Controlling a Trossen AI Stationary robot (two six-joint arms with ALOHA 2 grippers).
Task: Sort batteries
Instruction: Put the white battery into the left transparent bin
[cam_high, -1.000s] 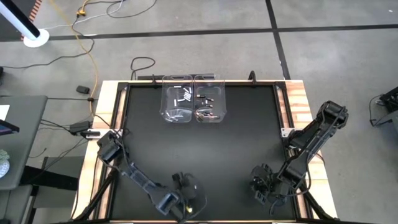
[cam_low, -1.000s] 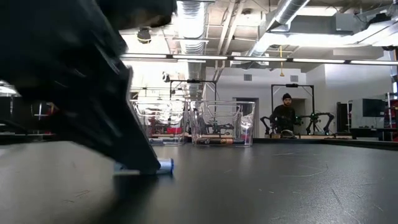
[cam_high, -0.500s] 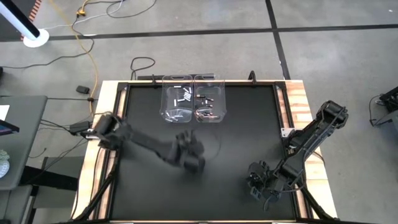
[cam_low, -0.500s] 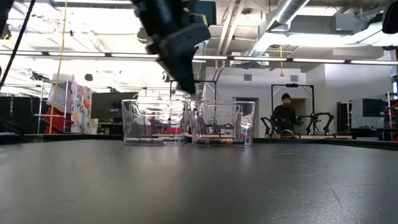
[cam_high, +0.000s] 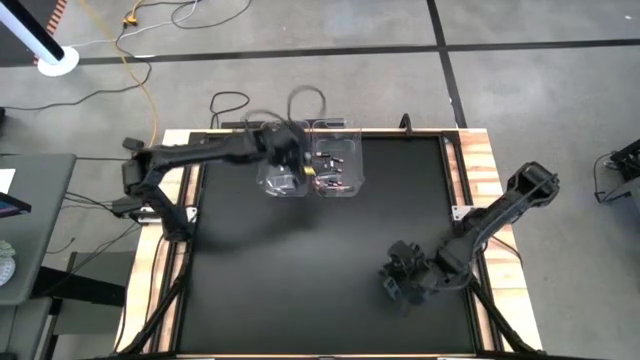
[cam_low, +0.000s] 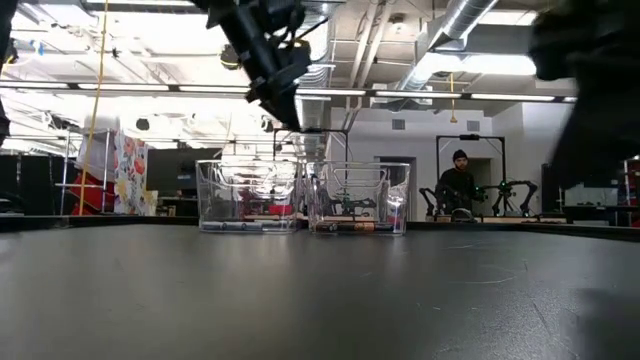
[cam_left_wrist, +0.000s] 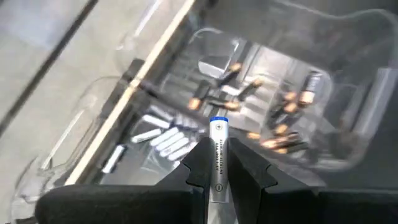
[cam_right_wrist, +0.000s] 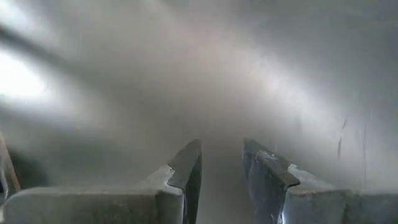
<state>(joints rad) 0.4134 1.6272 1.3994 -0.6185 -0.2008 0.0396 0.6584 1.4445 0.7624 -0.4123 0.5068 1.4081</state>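
A white battery with a blue end is pinched between the fingers of the left gripper, held above the two clear bins that stand side by side at the table's far edge. From the wrist camera the battery hangs roughly over the wall the bins share: pale batteries lie in one, dark batteries with orange ends in the other. That is the main risk, in my judgement. Released from here, the battery could strike the dividing wall and tip into the wrong bin, or bounce off a rim onto the table. Dropped from a height, it may also scatter those already sorted. The right gripper moves low over the right-centre part of the table, fingers apart and holding nothing.
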